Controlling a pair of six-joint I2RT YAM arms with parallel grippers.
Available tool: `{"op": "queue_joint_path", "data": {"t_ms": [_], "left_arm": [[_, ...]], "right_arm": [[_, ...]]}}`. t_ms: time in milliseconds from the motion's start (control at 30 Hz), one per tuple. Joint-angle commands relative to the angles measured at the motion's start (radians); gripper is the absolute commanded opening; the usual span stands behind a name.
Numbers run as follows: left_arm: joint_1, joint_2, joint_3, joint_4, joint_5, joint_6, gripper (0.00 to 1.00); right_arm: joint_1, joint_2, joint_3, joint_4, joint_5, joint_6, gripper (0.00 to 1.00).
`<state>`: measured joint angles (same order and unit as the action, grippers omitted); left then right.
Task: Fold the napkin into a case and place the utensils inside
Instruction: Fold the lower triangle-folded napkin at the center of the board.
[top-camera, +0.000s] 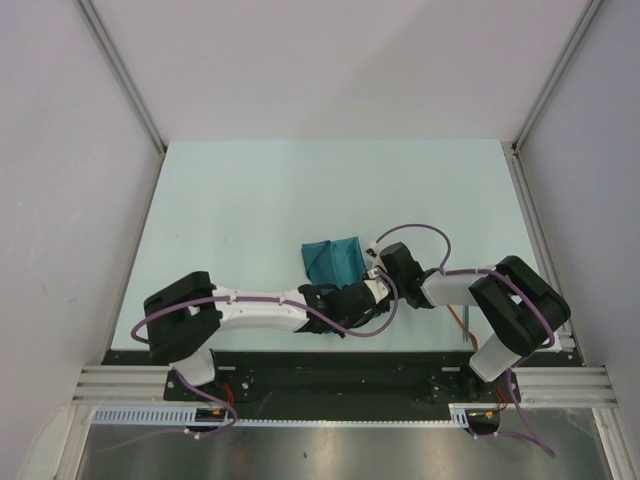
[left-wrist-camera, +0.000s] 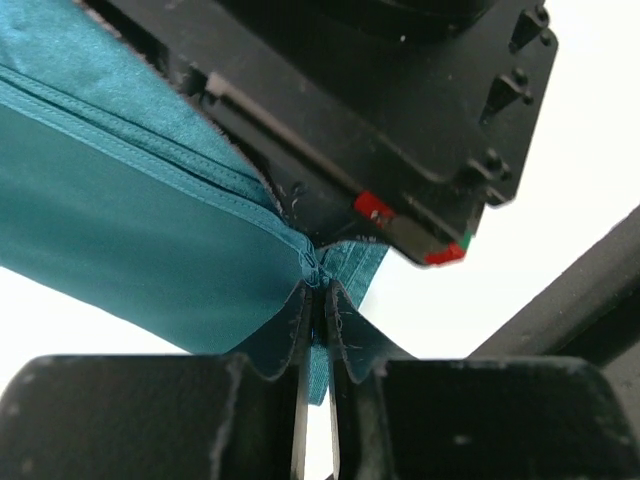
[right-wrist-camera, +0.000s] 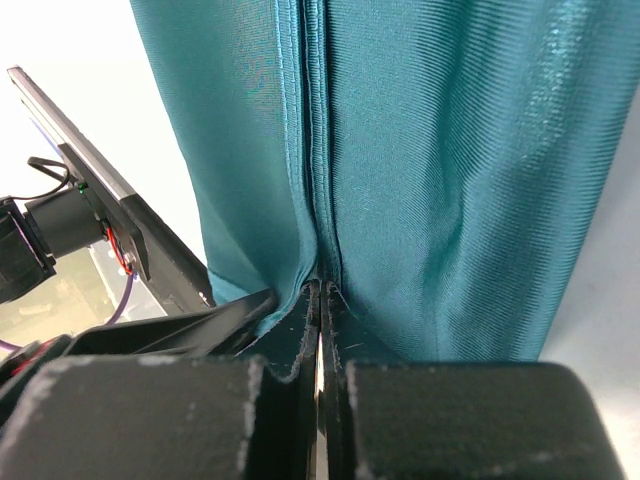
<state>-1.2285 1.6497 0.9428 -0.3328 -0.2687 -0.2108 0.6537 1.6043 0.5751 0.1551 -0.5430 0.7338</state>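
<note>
The fingers (left-wrist-camera: 180, 410) of your left gripper (left-wrist-camera: 318, 305) are clenched on the napkin (left-wrist-camera: 140, 220), with a hemmed corner of the teal cloth pinched in the narrow slit between them. Your right gripper (right-wrist-camera: 320, 300) is clamped the same way: its 2 fingers (right-wrist-camera: 460, 420) meet on a stitched seam, and the cloth runs straight up and away from them in long folds.

Around the napkin, the 2 wrists crowd each other. In the left wrist view, the black body of the right gripper, carrying a red mark and a green one, sits right against the cloth's upper side and blocks everything beyond it. In the right wrist view, a black finger of the left gripper lies against the napkin's lower left edge, just beside your own grip.

From above, the napkin is a bunched, partly folded shape on the pale table (top-camera: 250, 190). The left gripper is at its near edge and the right gripper at its near right corner, and the left arm reaches in from the left, the right arm from the right.

You cannot tell from these views where the utensil is.
</note>
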Motion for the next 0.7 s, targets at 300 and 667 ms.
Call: {"op": "queue_joint_path", "data": {"t_ms": [300, 667], "left_arm": [[0.011, 0.056, 0.011, 0.075, 0.031, -0.052, 0.24], [0.064, -0.2, 0.021, -0.02, 0.13, -0.087, 0.52]], "right_arm": [[-0.008, -0.044, 0.023, -0.046, 0.008, -0.01, 0.0], [-0.009, -0.027, 0.04, -0.058, 0.006, -0.017, 0.0]]}}
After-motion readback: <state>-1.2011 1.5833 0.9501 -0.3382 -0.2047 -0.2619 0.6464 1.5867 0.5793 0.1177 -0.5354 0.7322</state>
